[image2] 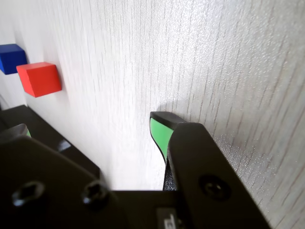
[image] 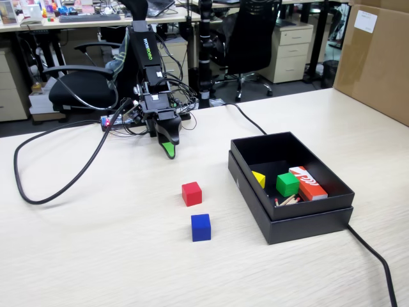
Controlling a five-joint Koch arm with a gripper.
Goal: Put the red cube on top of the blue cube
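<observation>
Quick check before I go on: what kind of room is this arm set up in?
Most likely an open-plan office: black swivel office chairs, beige drawer pedestals under cluttered desks, and a pale wood-grain desktop carrying the arm.

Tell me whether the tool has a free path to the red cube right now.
Probably yes. The tool hangs just above bare table, and nothing lies between it and the red cube. The blue cube sits beyond it, and the box is off to the side.

An office: black swivel chairs [image: 77,86], beige drawer cabinets [image: 291,51] under cluttered desks [image: 96,19], and this pale wood-grain surface [image: 96,243] up front
</observation>
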